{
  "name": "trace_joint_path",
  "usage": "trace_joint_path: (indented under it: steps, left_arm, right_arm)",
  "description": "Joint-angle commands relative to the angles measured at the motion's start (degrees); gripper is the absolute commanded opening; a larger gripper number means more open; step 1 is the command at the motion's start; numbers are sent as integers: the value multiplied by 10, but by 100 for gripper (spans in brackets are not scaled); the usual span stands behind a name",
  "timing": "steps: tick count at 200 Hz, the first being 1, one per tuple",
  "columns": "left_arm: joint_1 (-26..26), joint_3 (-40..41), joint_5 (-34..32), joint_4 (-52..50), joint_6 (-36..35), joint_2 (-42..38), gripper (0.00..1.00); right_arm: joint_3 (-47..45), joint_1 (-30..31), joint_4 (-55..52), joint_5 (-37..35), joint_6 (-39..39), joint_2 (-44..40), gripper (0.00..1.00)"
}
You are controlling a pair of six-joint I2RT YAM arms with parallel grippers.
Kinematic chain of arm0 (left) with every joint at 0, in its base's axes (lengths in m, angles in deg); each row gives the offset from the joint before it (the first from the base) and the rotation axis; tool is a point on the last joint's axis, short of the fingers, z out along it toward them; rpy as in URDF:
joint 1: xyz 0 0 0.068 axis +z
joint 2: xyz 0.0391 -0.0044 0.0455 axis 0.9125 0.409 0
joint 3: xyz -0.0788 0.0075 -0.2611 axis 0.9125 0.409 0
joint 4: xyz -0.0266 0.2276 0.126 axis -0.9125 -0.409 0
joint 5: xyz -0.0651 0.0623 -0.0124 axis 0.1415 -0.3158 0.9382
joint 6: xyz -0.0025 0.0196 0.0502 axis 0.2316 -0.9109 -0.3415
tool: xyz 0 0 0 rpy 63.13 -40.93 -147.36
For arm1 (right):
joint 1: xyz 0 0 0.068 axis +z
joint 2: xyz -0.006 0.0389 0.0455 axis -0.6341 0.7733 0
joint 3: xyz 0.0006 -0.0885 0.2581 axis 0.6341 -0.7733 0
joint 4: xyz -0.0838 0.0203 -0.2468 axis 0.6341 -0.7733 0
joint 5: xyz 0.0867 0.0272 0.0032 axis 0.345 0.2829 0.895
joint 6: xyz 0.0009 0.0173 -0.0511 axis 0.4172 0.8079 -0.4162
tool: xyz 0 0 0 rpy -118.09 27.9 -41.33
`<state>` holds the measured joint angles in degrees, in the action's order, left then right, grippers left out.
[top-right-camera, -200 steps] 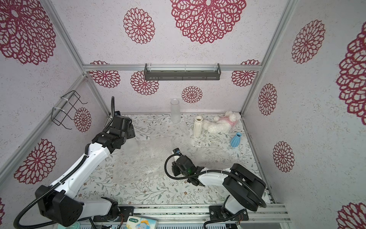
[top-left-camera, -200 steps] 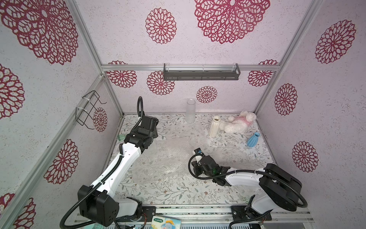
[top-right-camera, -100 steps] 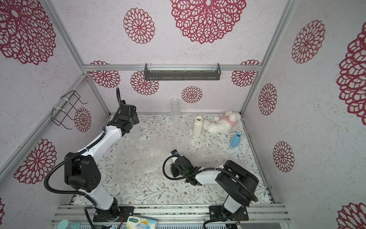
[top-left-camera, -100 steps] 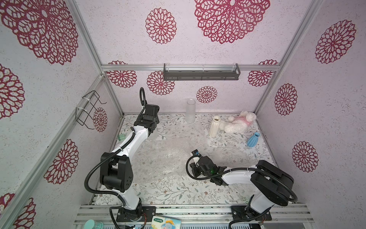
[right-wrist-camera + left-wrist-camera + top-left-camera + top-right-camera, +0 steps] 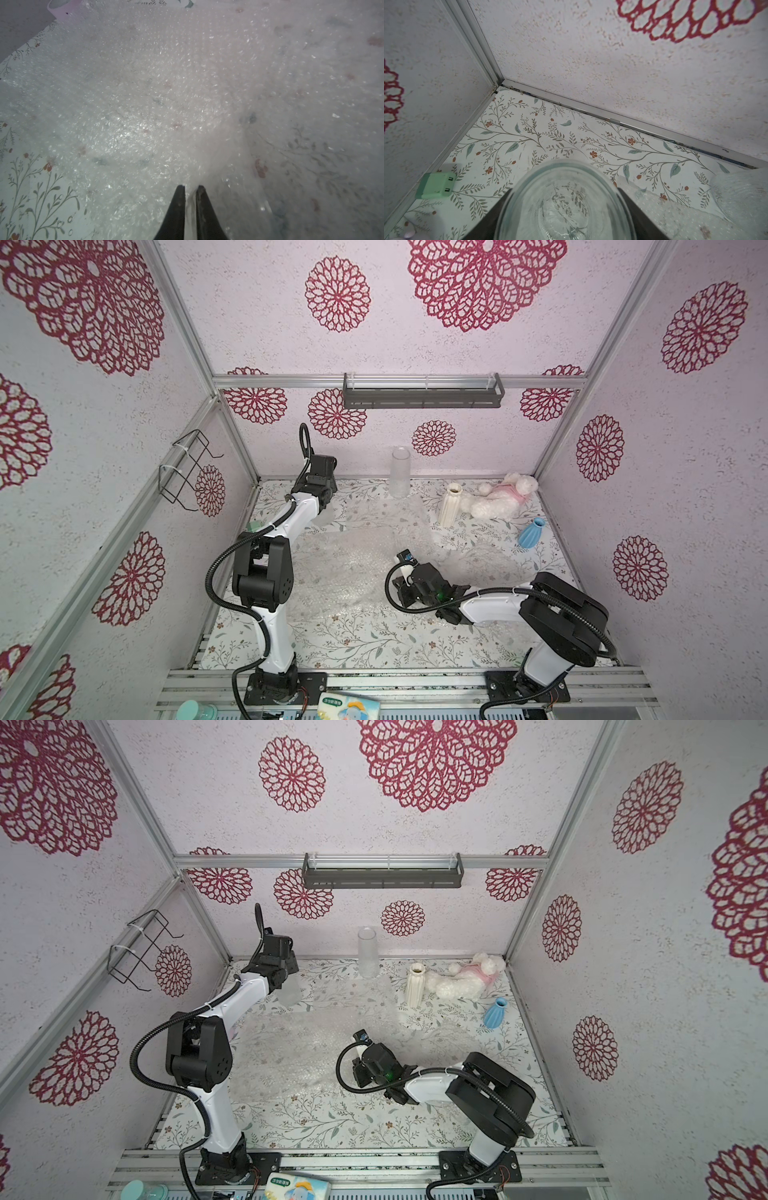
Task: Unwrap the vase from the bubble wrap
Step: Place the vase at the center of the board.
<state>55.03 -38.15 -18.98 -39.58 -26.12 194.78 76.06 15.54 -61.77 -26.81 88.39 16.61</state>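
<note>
A clear glass vase (image 5: 564, 205) stands between the dark fingers (image 5: 633, 209) of my left gripper (image 5: 564, 216), which is shut on it near the back left corner. I look down into its mouth, and no wrap shows round it. In both top views it hangs under the gripper as a pale see-through shape (image 5: 327, 515) (image 5: 291, 991). The bubble wrap (image 5: 345, 568) (image 5: 299, 1048) lies spread over the middle of the table. My right gripper (image 5: 190, 188) (image 5: 401, 587) is low over its right part, shut on a raised fold of the bubble wrap (image 5: 166, 93).
A tall clear cylinder (image 5: 400, 472) stands at the back wall. At the back right are a white ribbed vase (image 5: 449, 506), a plush toy (image 5: 503, 499) and a blue vase (image 5: 532, 533). A green block (image 5: 436, 186) lies by the left wall. A grey shelf (image 5: 422, 391) hangs above.
My left arm has swung to the back left corner with the vase, its elbow unfolding. The right gripper has shifted slightly to the left, with the wrap still pinched.
</note>
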Motion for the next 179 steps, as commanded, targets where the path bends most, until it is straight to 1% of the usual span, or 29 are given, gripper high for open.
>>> trace_joint_path:
  steps: [1, 12, 28, 49, 65, 78, 101, 109, 123, 139, 154, 179]
  left_arm:
    - [1, -1, -13, 72, -3, -15, 66]
    - [1, 9, -15, 78, -3, -16, 66]
    - [0, 20, -17, 87, -2, -22, 68]
    - [-5, 27, -24, 90, -11, -33, 73]
    - [-9, 26, -25, 90, -20, -39, 85]
    - [-12, 23, -26, 85, -25, -46, 90]
    - [-14, 22, -15, 78, -35, -68, 100]
    - [-14, 23, -13, 75, -36, -77, 97]
    - [-14, 28, -11, 69, -40, -99, 97]
    - [-16, 42, -11, 60, -41, -132, 97]
    - [-20, 68, -16, 51, -40, -169, 97]
    - [-23, 131, -11, 35, -40, -257, 97]
  right_arm:
    - [13, -2, 18, 0, -13, -9, 15]
    - [11, -3, 21, 0, -14, -13, 18]
    - [4, -2, 24, -2, -18, -23, 25]
    - [1, -3, 25, -6, -24, -41, 41]
    - [3, -3, 20, -11, -31, -58, 54]
    - [5, -3, 16, -18, -34, -77, 64]
    - [12, -3, 0, -38, -46, -122, 78]
    - [16, -3, -9, -51, -52, -139, 83]
    - [25, -3, -29, -74, -70, -172, 92]
    - [34, -4, -52, -107, -95, -213, 98]
    - [41, -6, -78, -141, -124, -254, 99]
    - [41, -17, -112, -208, -175, -320, 99]
